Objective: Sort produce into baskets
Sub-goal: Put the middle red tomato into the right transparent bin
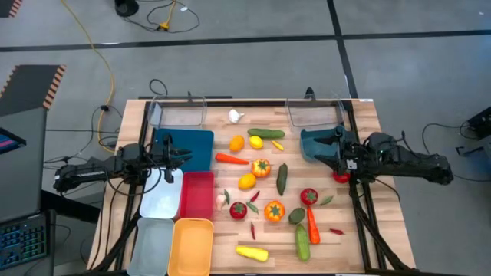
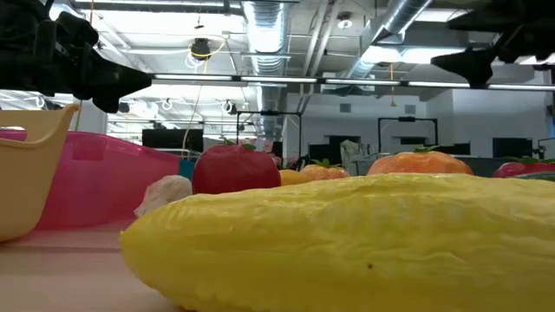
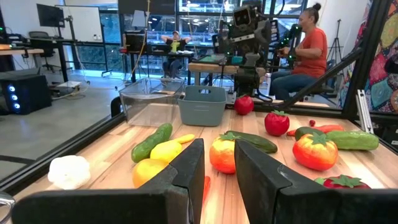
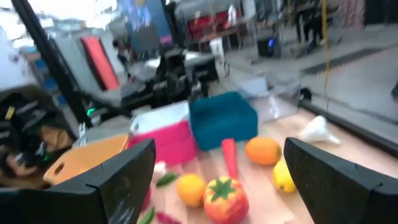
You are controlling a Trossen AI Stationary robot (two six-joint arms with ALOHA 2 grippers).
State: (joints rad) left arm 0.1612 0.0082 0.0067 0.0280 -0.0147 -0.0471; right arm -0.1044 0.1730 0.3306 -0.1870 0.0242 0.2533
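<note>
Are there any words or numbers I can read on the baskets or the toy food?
None: no readable text in any view.
The baskets, such as the red basket and yellow basket, are plain.
The toy produce, like the tomato and cucumber, bears no labels.
The monitors in the room behind are too far off to read.

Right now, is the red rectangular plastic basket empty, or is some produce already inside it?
Empty. From above, the red rectangular plastic basket shows only its bare red floor; the white garlic lies outside it on the table.
</note>
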